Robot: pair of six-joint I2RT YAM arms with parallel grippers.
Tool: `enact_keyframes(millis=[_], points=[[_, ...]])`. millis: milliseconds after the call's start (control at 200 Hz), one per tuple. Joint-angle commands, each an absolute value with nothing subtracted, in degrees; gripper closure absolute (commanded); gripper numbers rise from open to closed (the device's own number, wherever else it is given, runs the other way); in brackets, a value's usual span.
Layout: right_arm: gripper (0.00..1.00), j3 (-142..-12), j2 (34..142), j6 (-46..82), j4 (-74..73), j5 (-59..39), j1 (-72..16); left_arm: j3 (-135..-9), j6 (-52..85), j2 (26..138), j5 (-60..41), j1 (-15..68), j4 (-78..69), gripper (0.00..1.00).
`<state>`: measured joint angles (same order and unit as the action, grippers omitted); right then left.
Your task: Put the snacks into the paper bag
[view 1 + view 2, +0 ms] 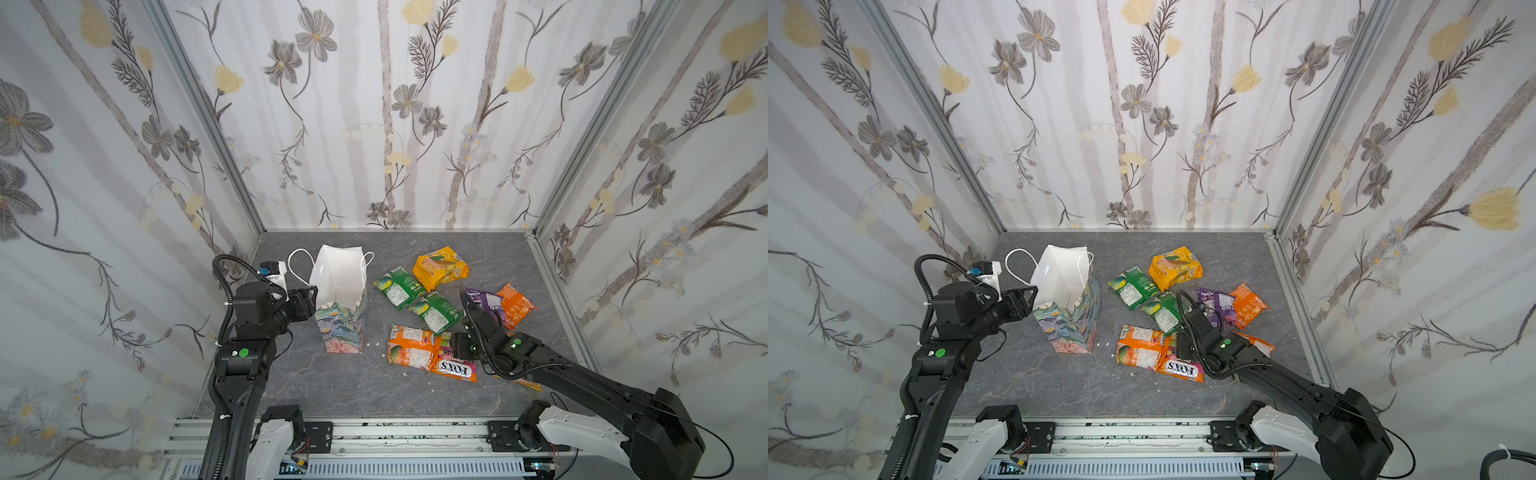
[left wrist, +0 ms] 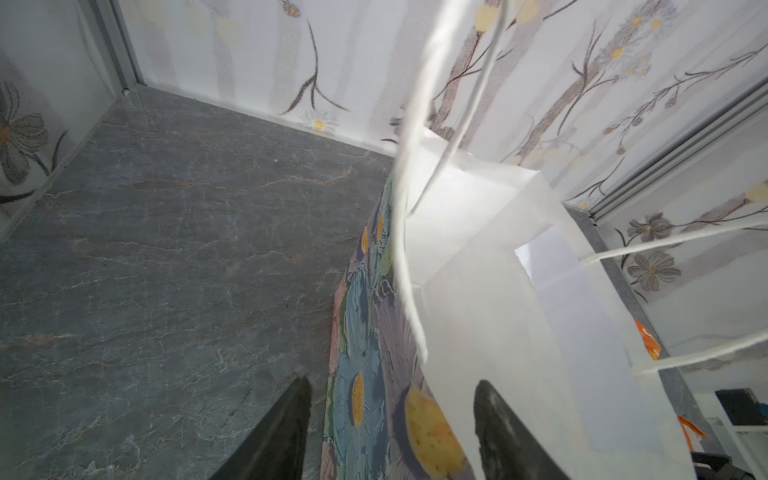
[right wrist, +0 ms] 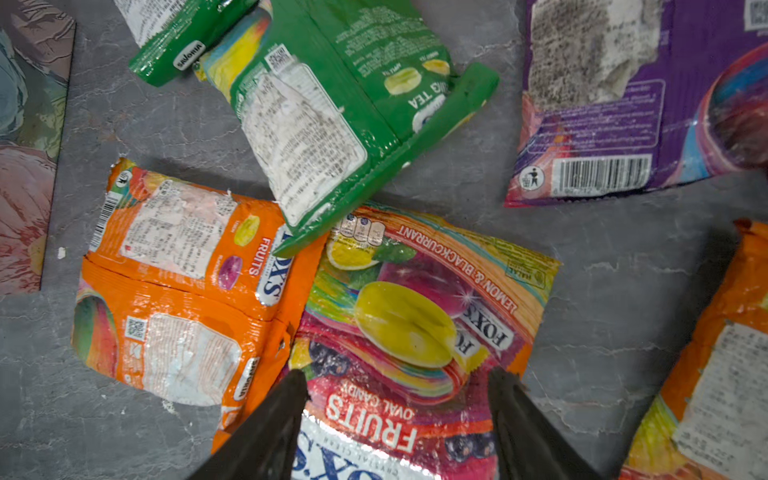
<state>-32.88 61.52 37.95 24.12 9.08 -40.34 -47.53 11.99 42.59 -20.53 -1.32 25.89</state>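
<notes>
The paper bag stands upright at the left with its mouth open and its inside white. My left gripper is open astride the bag's left wall at the rim, one finger outside and one inside. Several snacks lie on the floor to the right: yellow-orange, two green, purple and orange. My right gripper hangs open low over the pink-orange FOX'S packet, a finger on each side.
A green packet overlaps the FOX'S packet. Another orange packet lies partly under the right arm. Flowered walls close in the grey floor on three sides. A metal rail runs along the front.
</notes>
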Motion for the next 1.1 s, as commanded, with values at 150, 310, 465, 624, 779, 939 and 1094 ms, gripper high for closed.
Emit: enact_keyframes(millis=[150, 310, 465, 624, 779, 939, 1094], points=[[0.31, -26.1, 59.1, 44.0, 5.9, 3.8, -37.8, -46.5, 11.6, 41.3, -21.0, -1.3, 23.1, 0.37], [0.31, -25.0, 61.1, 44.3, -0.2, 4.2, -36.9, -47.1, 11.6, 41.8, -21.6, -1.4, 23.6, 0.35], [0.31, -24.9, 64.6, 44.4, -4.4, 4.1, -36.4, -47.1, 11.5, 42.2, -21.8, -1.4, 23.6, 0.35], [0.31, -24.9, 67.3, 45.0, -7.0, 3.4, -36.0, -46.7, 11.5, 42.0, -21.9, -1.4, 23.6, 0.33], [0.32, -24.9, 68.6, 45.2, -9.3, 3.3, -35.8, -46.7, 11.5, 42.0, -22.0, -1.4, 23.4, 0.33], [0.34, -25.3, 71.0, 45.5, -9.3, 4.0, -35.2, -46.6, 11.4, 41.6, -22.0, -1.4, 23.2, 0.32], [0.37, -24.4, 73.0, 45.5, -11.7, 4.4, -35.0, -46.5, 11.5, 41.4, -22.2, -1.4, 23.0, 0.30]])
